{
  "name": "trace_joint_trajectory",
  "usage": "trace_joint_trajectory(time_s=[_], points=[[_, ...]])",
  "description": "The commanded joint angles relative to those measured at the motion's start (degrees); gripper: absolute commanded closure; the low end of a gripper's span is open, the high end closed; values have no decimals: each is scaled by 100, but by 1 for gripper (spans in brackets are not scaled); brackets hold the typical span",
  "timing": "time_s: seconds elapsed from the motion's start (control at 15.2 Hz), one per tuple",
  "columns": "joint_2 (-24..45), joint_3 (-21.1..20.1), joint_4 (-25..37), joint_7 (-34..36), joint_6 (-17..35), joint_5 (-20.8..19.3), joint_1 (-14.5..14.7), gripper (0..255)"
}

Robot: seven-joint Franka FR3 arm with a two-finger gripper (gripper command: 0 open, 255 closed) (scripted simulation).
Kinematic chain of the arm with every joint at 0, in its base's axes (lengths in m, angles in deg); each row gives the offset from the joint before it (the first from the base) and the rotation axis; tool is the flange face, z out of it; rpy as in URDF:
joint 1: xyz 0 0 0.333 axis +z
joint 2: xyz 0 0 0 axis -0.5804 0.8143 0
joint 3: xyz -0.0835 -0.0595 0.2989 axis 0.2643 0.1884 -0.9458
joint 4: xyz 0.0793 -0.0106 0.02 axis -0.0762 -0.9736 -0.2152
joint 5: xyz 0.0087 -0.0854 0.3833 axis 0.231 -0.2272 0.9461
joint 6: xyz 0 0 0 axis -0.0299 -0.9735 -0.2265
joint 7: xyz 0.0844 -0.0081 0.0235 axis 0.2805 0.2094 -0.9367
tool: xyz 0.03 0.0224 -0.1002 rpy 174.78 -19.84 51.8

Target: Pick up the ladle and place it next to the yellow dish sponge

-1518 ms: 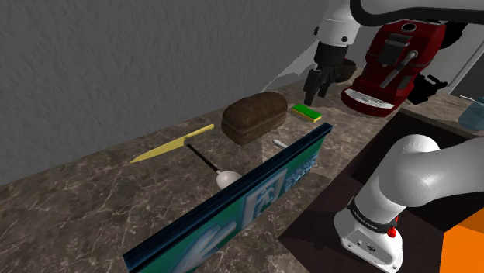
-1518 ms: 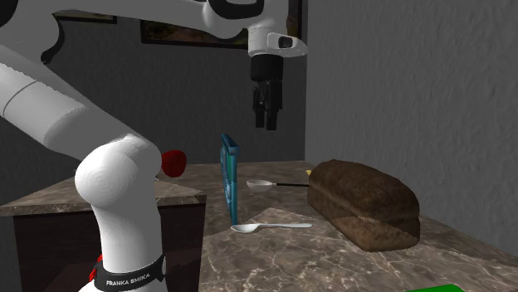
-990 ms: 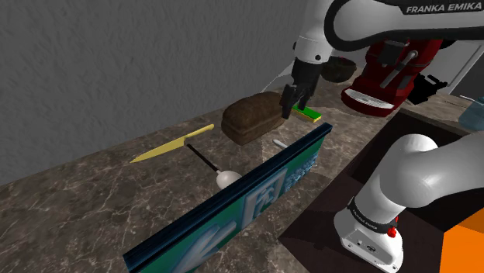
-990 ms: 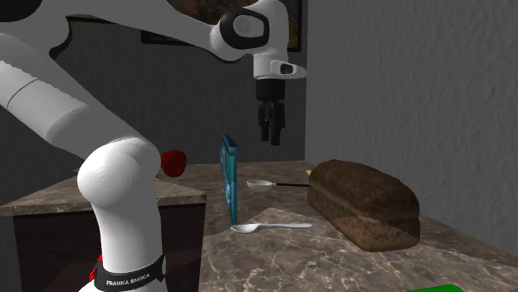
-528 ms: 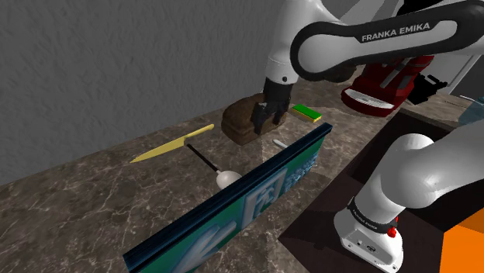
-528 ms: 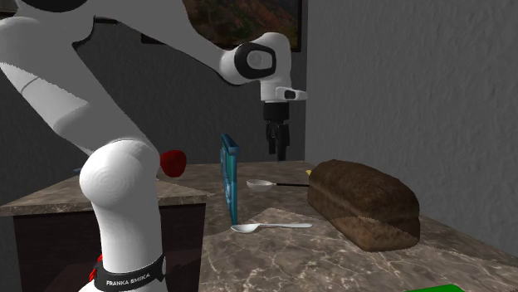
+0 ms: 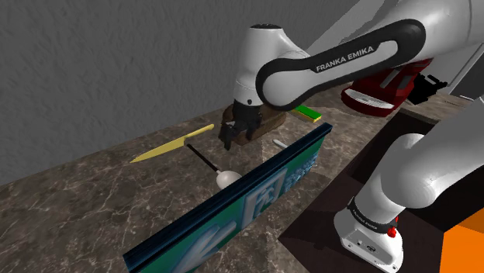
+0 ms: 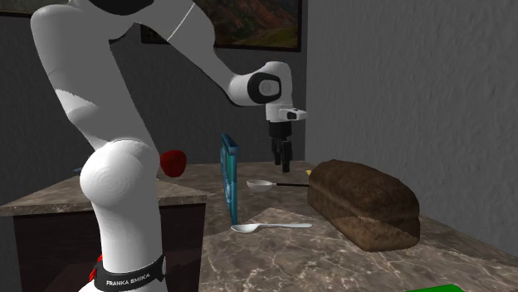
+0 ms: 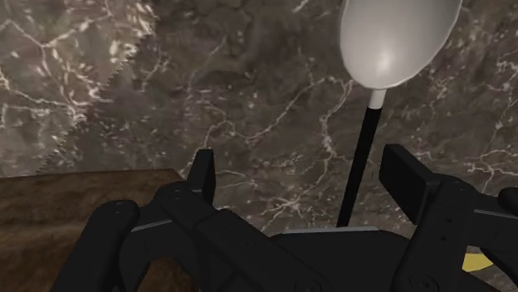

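Note:
The ladle lies flat on the dark marble counter, its white bowl [image 7: 229,180] toward the blue board and its thin black handle [image 7: 203,159] pointing at the wall. My gripper [image 7: 231,138] hangs open just above the handle's far end, in front of the bread loaf [image 7: 260,111]. In the wrist view the fingers [image 9: 202,174] stand apart with the ladle handle [image 9: 360,162] on the counter between them, nearer one finger, and the ladle bowl [image 9: 397,41] beyond. The sponge [image 7: 308,113], green on top with a yellow side, lies past the loaf. The second exterior view has the gripper [image 8: 282,166] over the ladle [image 8: 260,185].
A yellow knife [image 7: 171,144] lies beside the ladle handle, toward the wall. A long blue sign board [image 7: 256,194] stands on edge along the counter's near side, with a small spoon [image 7: 279,143] beside it. A red coffee machine [image 7: 384,81] stands beyond the sponge.
The arm has swung from above the sponge toward the shoulder view's left, past the loaf, and come down low over the ladle handle. The ladle has not moved.

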State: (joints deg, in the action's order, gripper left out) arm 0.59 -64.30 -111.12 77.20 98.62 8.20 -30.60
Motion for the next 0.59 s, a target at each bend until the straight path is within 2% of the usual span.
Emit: trace_joint_trajectory(time_s=[0.0, 0.33, 0.53], points=[[435, -201, 173, 294, 338, -128, -27, 0], [1577, -602, 774, 1179, 977, -815, -74, 0], [1826, -621, 812, 1346, 1175, -1002, -56, 0]])
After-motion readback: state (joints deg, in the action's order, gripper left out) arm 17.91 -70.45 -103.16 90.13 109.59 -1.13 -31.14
